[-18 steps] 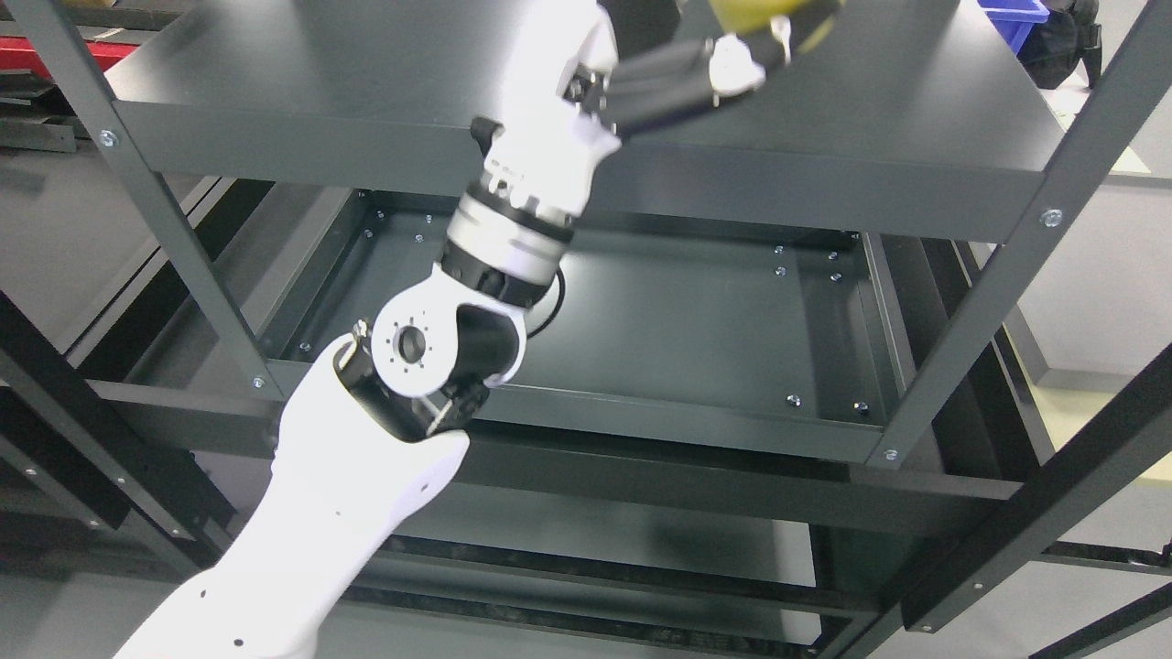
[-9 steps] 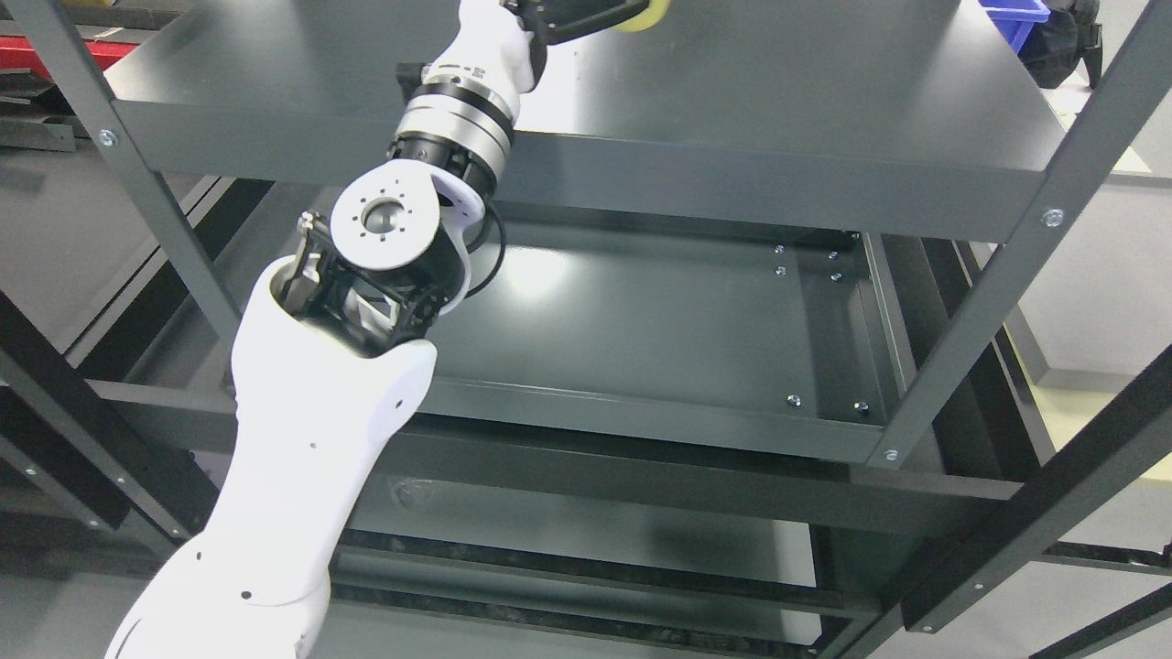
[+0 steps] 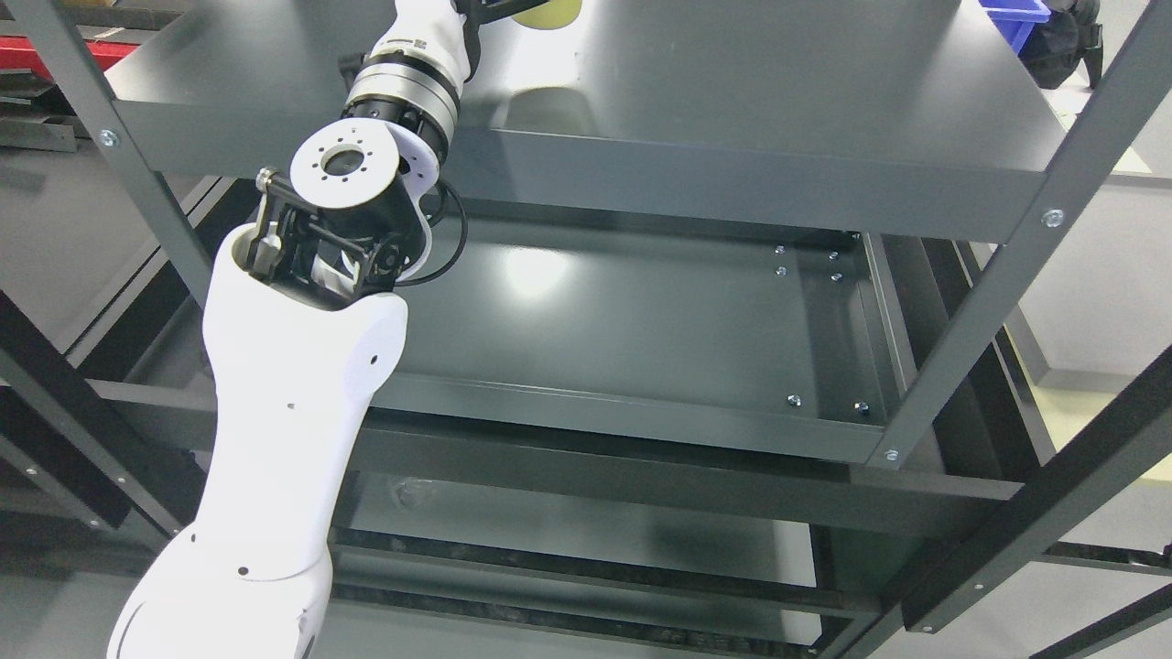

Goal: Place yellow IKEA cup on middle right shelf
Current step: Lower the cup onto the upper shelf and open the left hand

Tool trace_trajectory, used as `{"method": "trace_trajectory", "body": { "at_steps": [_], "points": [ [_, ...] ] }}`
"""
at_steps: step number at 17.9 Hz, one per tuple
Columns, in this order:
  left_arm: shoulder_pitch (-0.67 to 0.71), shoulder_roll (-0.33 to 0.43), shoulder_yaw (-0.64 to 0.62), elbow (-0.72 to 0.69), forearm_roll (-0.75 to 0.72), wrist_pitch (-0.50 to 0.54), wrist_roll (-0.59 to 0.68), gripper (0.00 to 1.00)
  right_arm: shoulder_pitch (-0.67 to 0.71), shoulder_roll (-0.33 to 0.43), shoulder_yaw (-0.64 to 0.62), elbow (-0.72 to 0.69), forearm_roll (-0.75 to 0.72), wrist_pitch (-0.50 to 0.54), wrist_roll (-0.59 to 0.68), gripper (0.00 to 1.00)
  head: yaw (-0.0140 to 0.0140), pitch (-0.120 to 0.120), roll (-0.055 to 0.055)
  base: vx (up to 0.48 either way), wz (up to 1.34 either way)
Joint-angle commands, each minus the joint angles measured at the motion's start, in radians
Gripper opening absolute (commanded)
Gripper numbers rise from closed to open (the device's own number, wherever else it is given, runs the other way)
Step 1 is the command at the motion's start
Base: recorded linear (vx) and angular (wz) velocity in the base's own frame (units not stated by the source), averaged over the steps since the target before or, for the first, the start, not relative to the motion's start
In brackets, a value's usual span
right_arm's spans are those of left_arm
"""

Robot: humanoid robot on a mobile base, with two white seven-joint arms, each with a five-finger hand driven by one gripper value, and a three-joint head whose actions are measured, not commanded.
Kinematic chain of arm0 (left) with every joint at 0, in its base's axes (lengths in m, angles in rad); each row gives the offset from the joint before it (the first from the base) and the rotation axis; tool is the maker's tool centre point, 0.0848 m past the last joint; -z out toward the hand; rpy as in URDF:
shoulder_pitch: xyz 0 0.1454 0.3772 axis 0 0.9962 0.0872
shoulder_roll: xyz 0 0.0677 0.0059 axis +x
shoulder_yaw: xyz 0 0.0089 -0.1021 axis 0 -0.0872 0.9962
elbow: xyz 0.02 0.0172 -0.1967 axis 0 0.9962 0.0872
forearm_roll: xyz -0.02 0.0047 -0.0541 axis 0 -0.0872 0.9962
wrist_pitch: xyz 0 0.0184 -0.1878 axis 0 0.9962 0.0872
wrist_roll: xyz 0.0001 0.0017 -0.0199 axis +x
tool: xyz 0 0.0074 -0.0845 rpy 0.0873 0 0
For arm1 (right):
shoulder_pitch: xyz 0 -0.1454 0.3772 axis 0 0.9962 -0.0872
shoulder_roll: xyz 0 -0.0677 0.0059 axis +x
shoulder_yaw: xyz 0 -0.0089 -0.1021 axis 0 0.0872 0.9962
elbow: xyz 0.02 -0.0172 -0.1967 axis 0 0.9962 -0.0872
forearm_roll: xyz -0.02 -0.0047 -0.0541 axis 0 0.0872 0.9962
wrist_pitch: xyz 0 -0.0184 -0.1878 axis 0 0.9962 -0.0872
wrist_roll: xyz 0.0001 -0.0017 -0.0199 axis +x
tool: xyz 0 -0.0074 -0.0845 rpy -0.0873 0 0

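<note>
Only the lower part of the yellow cup [image 3: 548, 11] shows, cut off by the picture's top edge above the upper grey shelf board [image 3: 778, 101]. My left arm rises from the lower left past the shelf's front edge. My left hand [image 3: 490, 7] is mostly cropped at the top, with dark fingers against the cup's left side, holding it. A pale reflection of the cup lies on the board just below it. One level down is another grey shelf [image 3: 659, 320] with nothing on it. The right arm is out of view.
Slanted grey uprights [image 3: 1025, 247] frame the shelf on the right and another upright [image 3: 137, 165] on the left. A blue bin [image 3: 1012, 18] sits at the back right corner. Dark cross beams [image 3: 641, 476] run below the lower shelf.
My left arm has swung leftward and up, carrying the cup from the upper middle right to the top edge left of centre. The elbow joint rose from mid-picture to near the shelf's front edge.
</note>
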Motion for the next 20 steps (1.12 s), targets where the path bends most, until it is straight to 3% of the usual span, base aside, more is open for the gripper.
{"method": "trace_trajectory", "body": {
  "at_steps": [1,4,9,12,18,20],
  "points": [
    [-0.004,0.005,0.061,0.057,0.094,0.004,-0.03,0.62,0.014,-0.017,0.017,0.0,-0.025,0.001,0.0,0.99,0.0,0.0,0.0,0.0,0.0],
    [-0.003,0.005,0.07,0.057,0.116,0.001,-0.097,0.76,0.014,-0.017,0.017,0.0,-0.025,0.001,0.0,0.99,0.0,0.0,0.0,0.0,0.0],
    [0.001,0.005,0.107,0.066,0.169,0.001,-0.1,0.82,0.014,-0.017,0.017,0.0,-0.025,0.001,0.0,0.99,0.0,0.0,0.0,0.0,0.0],
    [0.001,0.005,0.115,0.07,0.169,0.001,-0.112,0.98,0.014,-0.017,0.017,0.0,-0.025,0.001,0.0,0.99,0.0,0.0,0.0,0.0,0.0],
    [-0.003,0.005,0.133,0.032,0.172,-0.01,-0.13,0.99,0.014,-0.017,0.017,0.0,-0.025,0.001,0.0,0.99,0.0,0.0,0.0,0.0,0.0],
    [-0.004,0.005,0.142,-0.012,0.176,-0.01,-0.19,0.99,0.014,-0.017,0.017,0.0,-0.025,0.001,0.0,0.99,0.0,0.0,0.0,0.0,0.0]
  ]
}}
